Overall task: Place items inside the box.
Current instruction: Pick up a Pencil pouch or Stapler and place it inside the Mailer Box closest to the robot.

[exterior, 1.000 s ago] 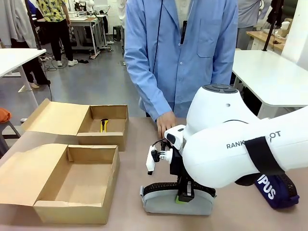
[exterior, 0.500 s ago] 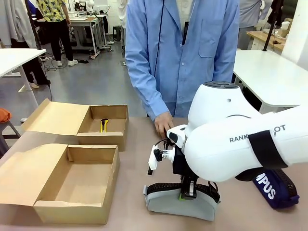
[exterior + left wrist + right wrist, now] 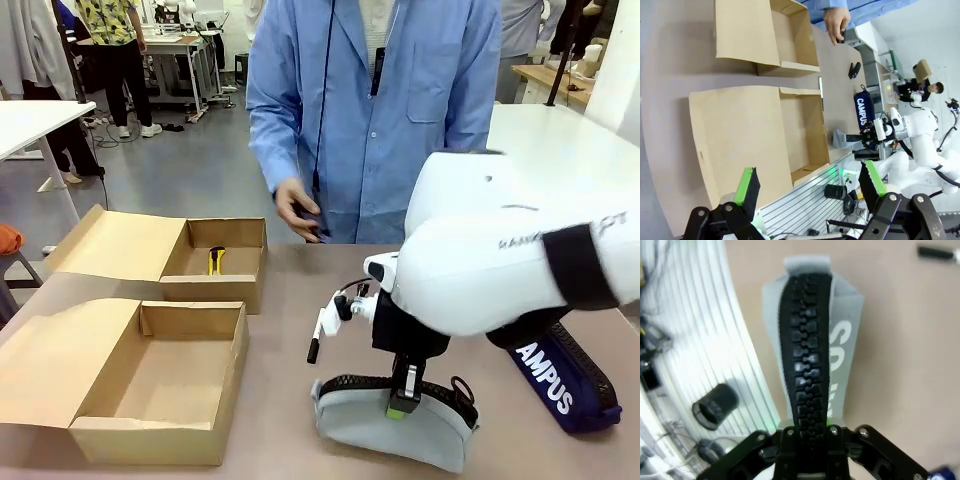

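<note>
Across the left half of the front view sit two open brown cardboard boxes. The far box [image 3: 240, 232] holds a yellow-handled utility knife [image 3: 216, 259] on its floor, and the near box [image 3: 238, 350] shows bare cardboard inside. At the right, the right gripper [image 3: 404, 402] is clamped on the black zip of a grey fabric pencil case [image 3: 380, 428] near the front edge of the tan table [image 3: 290, 400], outside both boxes. A navy "CAMPUS" pencil case [image 3: 556, 385] lies just beside it, partly behind the arm. The person's hand [image 3: 297, 211] hovers past the far edge, holding something dark.

From the left wrist, the left gripper [image 3: 807, 186] has its green pads spread wide above the near box's flap. This view adds a black stapler [image 3: 854, 70] and a slim black-and-white marker pen [image 3: 821, 93], both lying on the table beside the boxes.

From the right wrist, the black fingers pinch the zip, and white lettering shows on the grey fabric beside it.
</note>
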`<state>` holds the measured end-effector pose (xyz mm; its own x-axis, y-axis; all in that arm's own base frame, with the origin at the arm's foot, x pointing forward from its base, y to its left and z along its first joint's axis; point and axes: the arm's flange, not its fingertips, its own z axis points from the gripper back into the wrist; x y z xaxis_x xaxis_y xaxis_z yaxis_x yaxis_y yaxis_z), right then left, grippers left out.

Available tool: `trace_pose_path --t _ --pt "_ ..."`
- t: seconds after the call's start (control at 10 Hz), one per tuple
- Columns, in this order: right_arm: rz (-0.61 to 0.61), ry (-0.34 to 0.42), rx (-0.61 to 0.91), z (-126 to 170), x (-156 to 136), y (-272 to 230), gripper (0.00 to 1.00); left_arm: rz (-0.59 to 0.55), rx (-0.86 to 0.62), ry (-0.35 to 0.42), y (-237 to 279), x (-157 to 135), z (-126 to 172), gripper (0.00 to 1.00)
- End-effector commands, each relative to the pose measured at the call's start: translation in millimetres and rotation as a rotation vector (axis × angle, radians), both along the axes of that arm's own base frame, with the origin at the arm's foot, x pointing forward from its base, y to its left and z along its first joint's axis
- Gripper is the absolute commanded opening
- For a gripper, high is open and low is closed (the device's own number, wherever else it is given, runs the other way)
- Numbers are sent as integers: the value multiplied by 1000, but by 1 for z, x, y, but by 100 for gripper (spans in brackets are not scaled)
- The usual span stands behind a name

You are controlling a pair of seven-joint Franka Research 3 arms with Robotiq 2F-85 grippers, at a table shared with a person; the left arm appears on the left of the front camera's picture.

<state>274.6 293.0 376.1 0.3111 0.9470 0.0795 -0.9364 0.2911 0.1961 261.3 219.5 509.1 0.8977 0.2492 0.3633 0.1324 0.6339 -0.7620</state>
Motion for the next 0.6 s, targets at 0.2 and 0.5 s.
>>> trace_pose_path --t 0.2,0.5 --pt "-547 11 39 114 -94 -46 5 -10 -11 -23 0 0 0 100" --pt "-542 22 58 120 -89 -44 5 -10 -11 -23 0 0 0 100"
